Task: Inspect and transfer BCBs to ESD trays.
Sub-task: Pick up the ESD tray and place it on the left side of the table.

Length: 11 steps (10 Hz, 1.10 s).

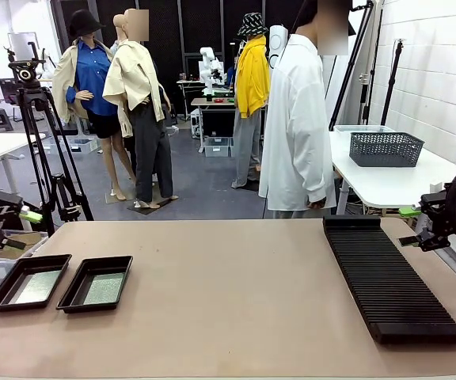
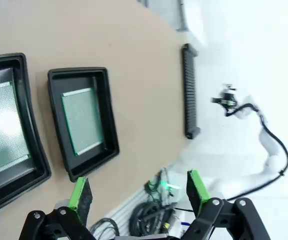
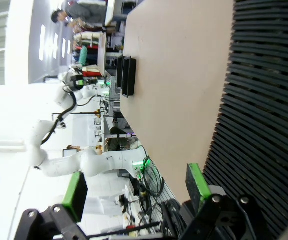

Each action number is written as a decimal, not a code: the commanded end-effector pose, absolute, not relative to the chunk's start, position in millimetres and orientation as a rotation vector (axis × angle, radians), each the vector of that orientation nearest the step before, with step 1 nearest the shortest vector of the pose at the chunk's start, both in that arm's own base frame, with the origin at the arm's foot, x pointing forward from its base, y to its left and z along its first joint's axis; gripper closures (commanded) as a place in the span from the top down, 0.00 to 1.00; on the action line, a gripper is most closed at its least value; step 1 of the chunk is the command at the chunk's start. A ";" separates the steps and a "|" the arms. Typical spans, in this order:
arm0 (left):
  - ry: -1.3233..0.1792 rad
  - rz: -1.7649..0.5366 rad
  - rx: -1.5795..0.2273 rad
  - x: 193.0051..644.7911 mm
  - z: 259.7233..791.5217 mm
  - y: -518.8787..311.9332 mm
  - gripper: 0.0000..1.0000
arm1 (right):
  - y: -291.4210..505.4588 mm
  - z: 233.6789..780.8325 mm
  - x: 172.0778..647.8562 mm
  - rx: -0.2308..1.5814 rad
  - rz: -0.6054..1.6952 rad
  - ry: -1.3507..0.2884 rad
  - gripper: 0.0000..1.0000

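On the near-left part of the bench [image 1: 228, 301]: two ESD trays [image 1: 28, 282] [image 1: 96, 283] lying side by side, just apart, each holding one BCB [image 1: 37, 286] [image 1: 103, 288] flat on its floor. Along the right side: a long black ribbed rack [image 1: 390, 281] stretching from the far edge toward the near edge, well apart from the trays. At the left edge, beside the trays but not touching them: left claw [image 1: 28, 215] hovering released, green pads spread wide, grasping nothing; from its wrist camera, both pads [image 2: 80, 195] standing apart over the bench edge, with both trays above them. At the right edge, near the rack's far end: right claw [image 1: 408, 212] likewise released and empty, pads [image 3: 196, 181] gaping beside the rack's ribs. Behind the far edge: a mannequin in a white shirt [image 1: 295, 127] standing near the rack's far end. Farther right, on a white side table: a grey mesh basket [image 1: 385, 148].
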<state>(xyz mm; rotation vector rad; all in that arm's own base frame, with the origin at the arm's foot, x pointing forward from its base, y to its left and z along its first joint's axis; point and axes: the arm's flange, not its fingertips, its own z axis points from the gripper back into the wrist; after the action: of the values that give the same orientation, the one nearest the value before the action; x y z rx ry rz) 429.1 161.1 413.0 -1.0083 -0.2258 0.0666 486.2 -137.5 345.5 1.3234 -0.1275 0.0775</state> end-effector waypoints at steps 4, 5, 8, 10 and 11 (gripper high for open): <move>-0.104 -0.007 -1.321 457.0 397.8 221.0 1.00 | -136.1 345.9 484.9 1.322 0.075 -0.131 1.00; -0.118 0.020 -1.341 458.7 390.7 228.4 1.00 | -136.1 345.9 484.9 1.322 0.075 -0.131 1.00; -0.183 0.124 -1.331 465.9 378.1 234.8 1.00 | -136.1 345.9 484.9 1.322 0.075 -0.131 1.00; -0.214 0.160 -1.318 468.3 377.1 233.4 1.00 | -136.1 345.9 484.9 1.322 0.075 -0.131 1.00; -0.220 0.162 -1.326 468.2 376.7 234.7 1.00 | -136.1 345.9 484.9 1.322 0.075 -0.131 1.00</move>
<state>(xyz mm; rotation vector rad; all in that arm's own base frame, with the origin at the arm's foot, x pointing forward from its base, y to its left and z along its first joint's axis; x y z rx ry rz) 471.2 242.1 372.1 -1.3102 -0.2020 0.1306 486.2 -137.5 345.5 1.3234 -0.1275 0.0775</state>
